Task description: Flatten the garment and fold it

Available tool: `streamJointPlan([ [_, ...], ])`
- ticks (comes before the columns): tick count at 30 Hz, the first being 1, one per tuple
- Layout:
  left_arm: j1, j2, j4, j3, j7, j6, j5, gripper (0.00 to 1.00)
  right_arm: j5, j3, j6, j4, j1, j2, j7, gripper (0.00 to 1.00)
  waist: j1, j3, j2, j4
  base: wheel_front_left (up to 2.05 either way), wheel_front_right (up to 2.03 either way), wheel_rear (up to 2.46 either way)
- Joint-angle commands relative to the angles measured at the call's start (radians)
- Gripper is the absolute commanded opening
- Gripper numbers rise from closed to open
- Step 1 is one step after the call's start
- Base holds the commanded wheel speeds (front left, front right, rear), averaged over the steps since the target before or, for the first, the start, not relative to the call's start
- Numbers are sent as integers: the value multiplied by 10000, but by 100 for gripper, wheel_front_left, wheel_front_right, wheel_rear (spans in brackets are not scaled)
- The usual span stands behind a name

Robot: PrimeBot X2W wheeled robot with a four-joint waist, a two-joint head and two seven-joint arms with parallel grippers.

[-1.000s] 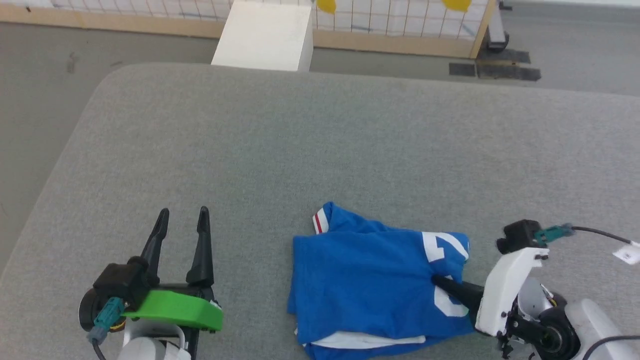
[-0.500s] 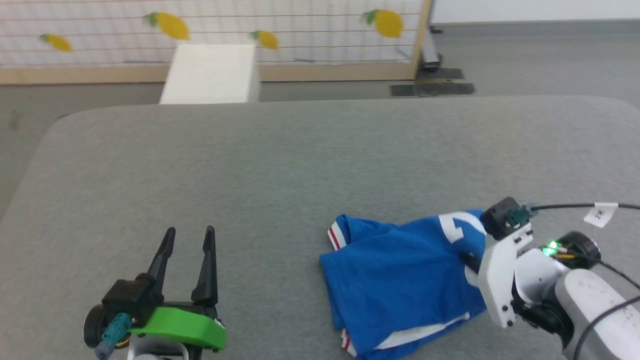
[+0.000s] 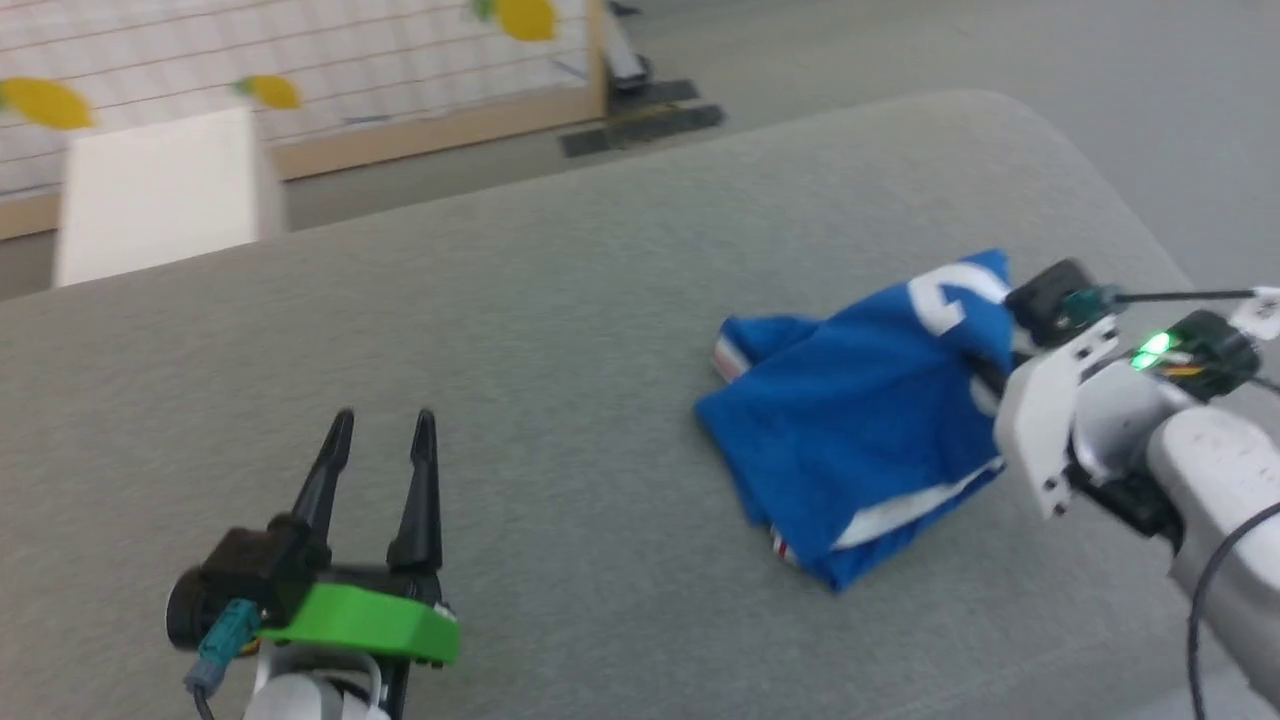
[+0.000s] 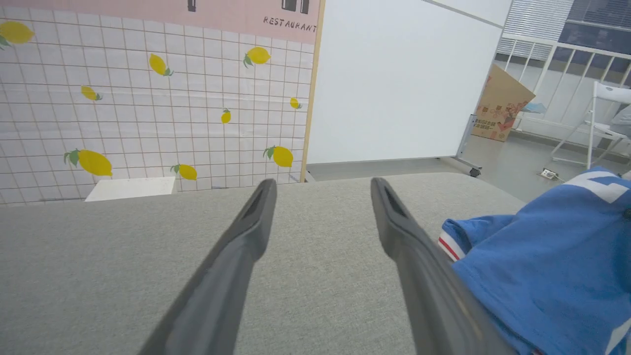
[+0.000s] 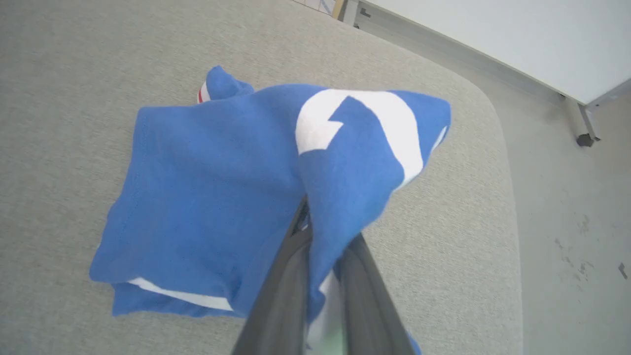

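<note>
Pinching the garment (image 5: 212,182), the right hand (image 5: 320,231) holds a fold raised.

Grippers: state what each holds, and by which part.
Right gripper pinches the garment at a bunched fold beside its white numeral; left gripper holds nothing.

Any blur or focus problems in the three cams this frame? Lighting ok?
Head view: motion-smeared overall, the garment soft-edged, the wall lemons streaked. Left wrist view: background crisp, the left gripper soft up close. Right wrist view: garment weave sharp, the right gripper blurred at the bottom edge. Light flat and even throughout, no glare.
</note>
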Motion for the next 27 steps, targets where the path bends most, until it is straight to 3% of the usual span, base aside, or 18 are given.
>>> streamJointPlan([
  [1,-303,128,-80,-64,-45,-70,10,100,17,-99,-19,258,-292,-100,-260,0,0,1196,119,-1352,0,0,0],
  [7,-1240,652,-258,-677,-45,-72,39,100,-30,-962,-19,1650,-1142,-454,-1522,0,0,2483,119,-1395,0,0,0],
  [15,-2351,1404,-678,-1101,32,-73,4,100,-244,-2167,-19,3408,-2267,-824,-2847,0,0,4181,119,-754,0,0,0],
  [21,-2808,1714,-1027,-1104,120,-74,-18,100,-631,-2623,-19,4456,-2960,-498,-3633,0,0,5028,119,-452,0,0,0],
  [22,-2859,1733,-1040,-1111,125,-74,-24,100,-783,-2726,-19,4767,-3054,-413,-3710,22,0,5101,119,-409,0,0,0],
  [24,-2903,1748,-1025,-1133,119,-74,-39,100,-1025,-2895,-19,5231,-3191,-237,-3973,100,0,5154,119,-340,0,0,0],
  [27,-2882,1747,-950,-1152,101,-69,-75,100,-1402,-3152,-19,5923,-3313,-79,-4337,100,0,5079,119,-268,0,0,0],
])
